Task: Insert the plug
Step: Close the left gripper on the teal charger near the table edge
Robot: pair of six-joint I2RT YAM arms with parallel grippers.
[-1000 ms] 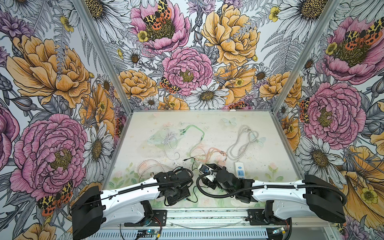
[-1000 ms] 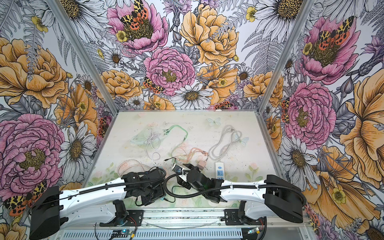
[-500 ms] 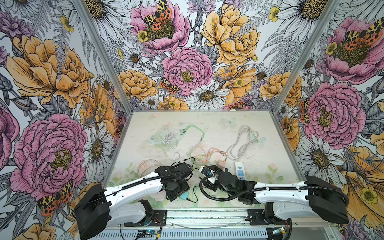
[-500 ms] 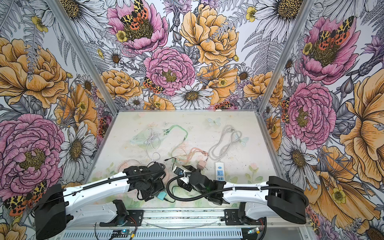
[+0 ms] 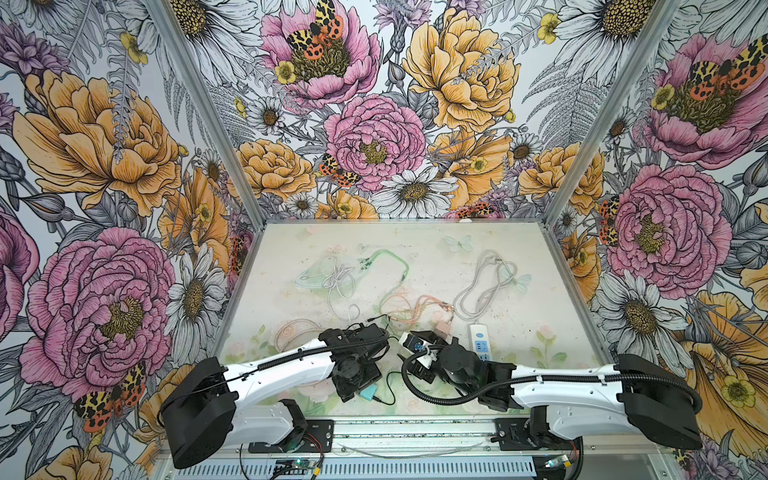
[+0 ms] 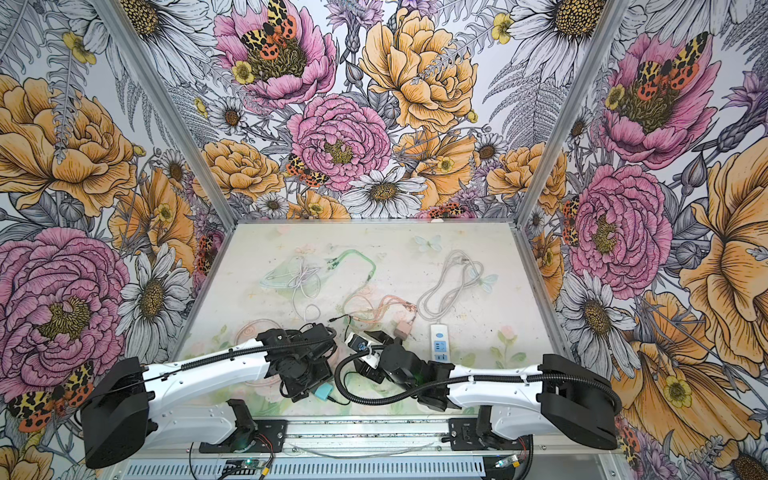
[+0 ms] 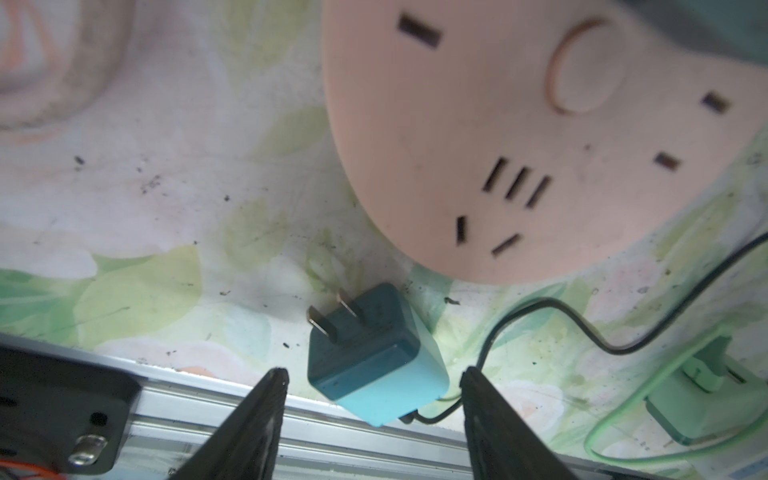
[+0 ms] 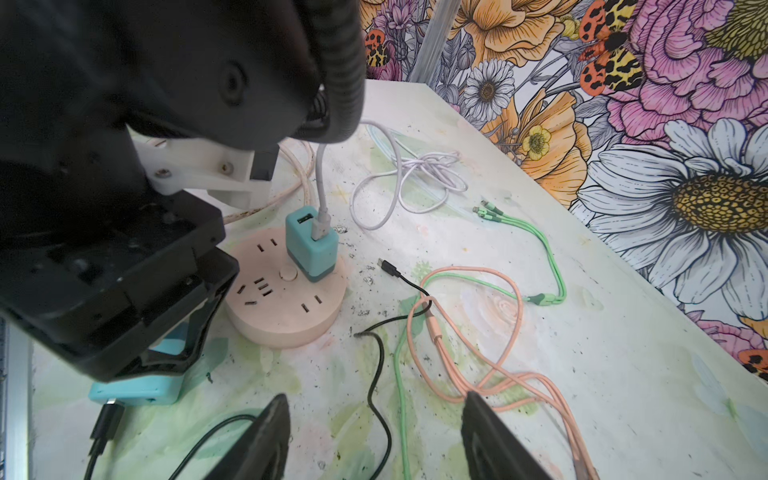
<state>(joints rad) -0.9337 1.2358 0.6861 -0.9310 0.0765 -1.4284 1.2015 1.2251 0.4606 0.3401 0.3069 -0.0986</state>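
Observation:
The teal plug (image 7: 374,357) lies on its side near the table's front edge. Its two metal prongs point past the side of the round pink socket (image 7: 519,137), and a black cable runs from its back. My left gripper (image 7: 372,372) is open and straddles the plug's rear end, both fingers apart from it. In both top views the plug (image 5: 368,392) (image 6: 323,390) shows just beside the left gripper (image 5: 353,384). The arm hides the socket there. My right gripper (image 8: 374,397) hangs open and empty over a black cable, facing the socket (image 8: 286,311).
A second teal adapter (image 8: 311,245) with a white cable stands plugged into the socket. A green adapter (image 7: 698,399), a pink adapter (image 5: 442,330) and a white power strip (image 5: 481,343) lie nearby. Green, orange, white and grey cables cover the mat. The metal front rail (image 7: 208,399) runs close behind the plug.
The left wrist has shifted, and the teal plug now shows beside its gripper in the top views. The right gripper has drifted slightly. Both stay open.

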